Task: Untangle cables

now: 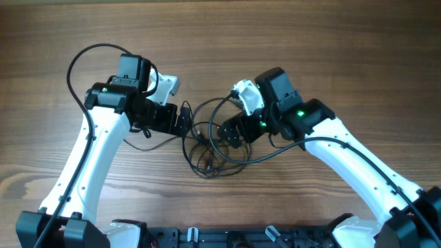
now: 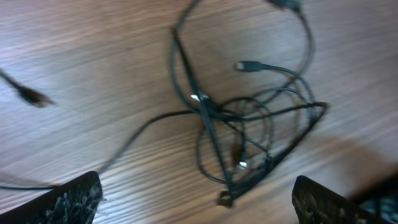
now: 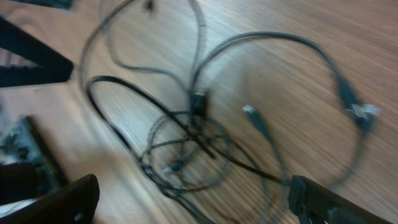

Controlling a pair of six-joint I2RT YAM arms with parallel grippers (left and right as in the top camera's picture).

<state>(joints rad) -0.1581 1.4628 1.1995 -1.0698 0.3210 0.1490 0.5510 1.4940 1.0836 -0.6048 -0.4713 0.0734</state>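
Both arms poised over the knot, nothing gripped yet.

I see the cables (image 1: 207, 150) lying in one loose tangle on the table (image 1: 331, 41) at the centre of the overhead frame, just below and between my left gripper (image 1: 183, 118) and right gripper (image 1: 229, 131). Both sets of jaws stand wide apart and hold nothing. From the left wrist, loops cross around a dense knot at centre right, and one plug end (image 2: 244, 65) lies free above it. I judge this is the approach step, choosing a grasp. Next I would pinch one outer strand on each side of the knot and draw them apart gently, taking care not to tighten it.
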